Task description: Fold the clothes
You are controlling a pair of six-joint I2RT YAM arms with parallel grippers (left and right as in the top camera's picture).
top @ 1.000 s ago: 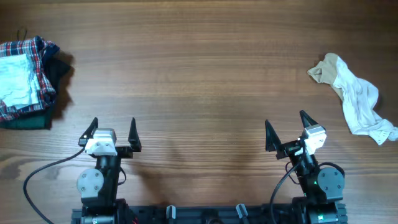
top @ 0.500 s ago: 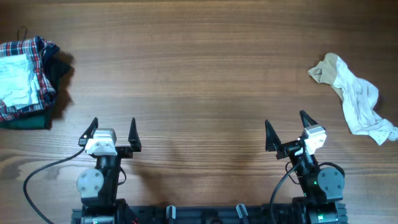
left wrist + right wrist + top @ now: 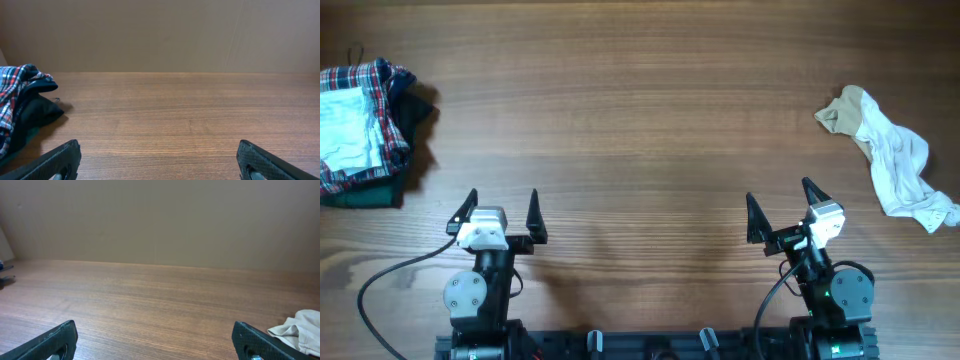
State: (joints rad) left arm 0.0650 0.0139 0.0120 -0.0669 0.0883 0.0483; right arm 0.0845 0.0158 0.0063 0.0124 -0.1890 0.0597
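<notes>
Since crumpled tan-and-white cloth garment (image 3: 898, 160) lies at table's (image 3: 640, 100) right edge, long axis toward near-right corner, my right gripper (image 3: 779, 196) nearer than left gripper (image 3: 501, 198); both spread wide, holding nothing.

No text, label, brand, number or sign can be read in any view. Nothing legible is carried by the pile of clothes (image 3: 360, 125) far left of the jaws, by the pale garment (image 3: 900, 165) to their right, or by the worktop (image 3: 640, 120) ahead of them.
</notes>
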